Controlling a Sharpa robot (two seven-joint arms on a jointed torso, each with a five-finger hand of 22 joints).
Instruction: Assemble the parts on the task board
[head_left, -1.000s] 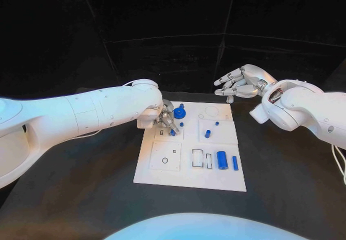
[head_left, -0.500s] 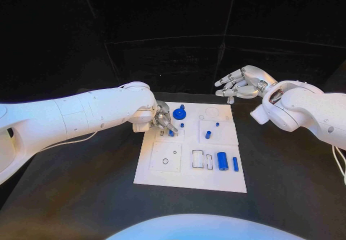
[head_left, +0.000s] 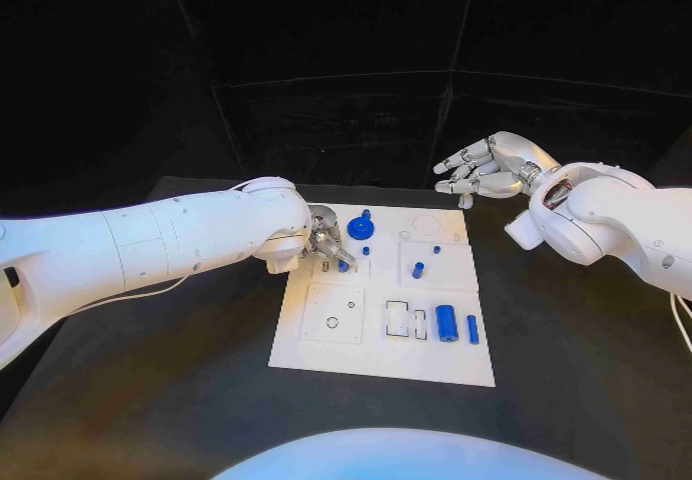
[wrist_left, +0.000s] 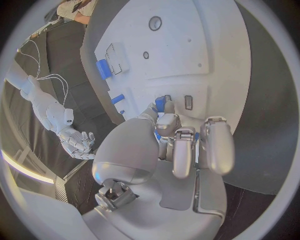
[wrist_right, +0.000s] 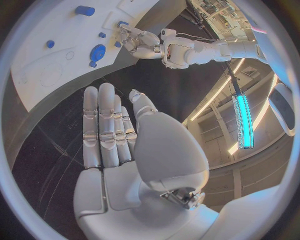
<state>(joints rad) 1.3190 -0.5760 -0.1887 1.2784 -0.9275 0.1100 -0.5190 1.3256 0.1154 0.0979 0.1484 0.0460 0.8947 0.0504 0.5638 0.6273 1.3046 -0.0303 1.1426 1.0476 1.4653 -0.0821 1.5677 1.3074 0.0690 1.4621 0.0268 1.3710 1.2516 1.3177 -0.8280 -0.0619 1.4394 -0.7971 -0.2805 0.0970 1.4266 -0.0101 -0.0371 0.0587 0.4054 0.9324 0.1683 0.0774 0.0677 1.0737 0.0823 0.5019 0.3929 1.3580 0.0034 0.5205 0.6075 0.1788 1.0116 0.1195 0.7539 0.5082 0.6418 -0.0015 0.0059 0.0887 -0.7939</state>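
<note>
— What has moved since a second ago?

— Mostly the left arm: its elbow has swung lower and the left hand (head_left: 326, 238) has shifted slightly along the far left corner of the task board (head_left: 375, 350), staying low over it. The right hand (head_left: 488, 166) has hardly moved; it hangs above the worktop (head_left: 577, 340) beyond the board's far right corner, well apart from every part.

— Are the left fingers holding anything?

— In the left wrist view the left fingers (wrist_left: 177, 145) are curled down around a small blue peg (wrist_left: 160, 104) at their tips. Thumb and a finger appear closed on it, pressing it at the board. The head view gives just a blue speck there.

— And the right hand?

— Released. The right wrist view shows the right fingers (wrist_right: 103, 125) straight and side by side, nothing in them.

— Where are the other parts?

— Just beyond the left fingers stands the blue knob (head_left: 359, 228). Further to their right sit a short blue pin (head_left: 417, 269) and a tiny one (head_left: 436, 249). Nearer the robot lie the large blue cylinder (head_left: 446, 322) and a thin blue rod (head_left: 472, 328), side by side next to two rectangular slots (head_left: 395, 318).
</note>
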